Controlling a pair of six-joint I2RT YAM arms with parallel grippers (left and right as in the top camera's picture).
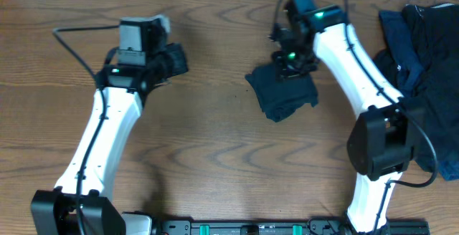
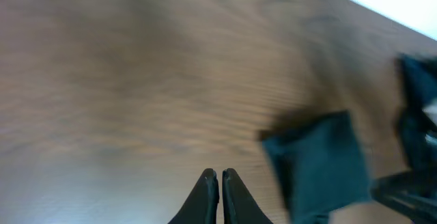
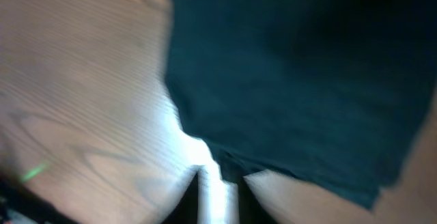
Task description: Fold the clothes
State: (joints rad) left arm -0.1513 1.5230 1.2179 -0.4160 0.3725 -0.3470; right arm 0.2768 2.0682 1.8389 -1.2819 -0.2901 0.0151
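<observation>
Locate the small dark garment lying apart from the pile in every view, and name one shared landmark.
Overhead: garment right of centre, upper half.
Left wrist: garment lower right, blurred.
Right wrist: garment fills upper right.
Shared landmark: wood-grain table beneath it.

White shells and black joints cover the left arm (image 1: 107, 131) and right arm (image 1: 356, 57), with thin black cables (image 1: 86, 28) alongside. The left gripper (image 2: 220, 173) has black tapered fingers; green lights (image 1: 291, 56) glow at one o'clock.

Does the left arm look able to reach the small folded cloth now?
Probably yes: only bare table lies between the left gripper and the folded cloth, though the right gripper sits at its top edge.
</observation>
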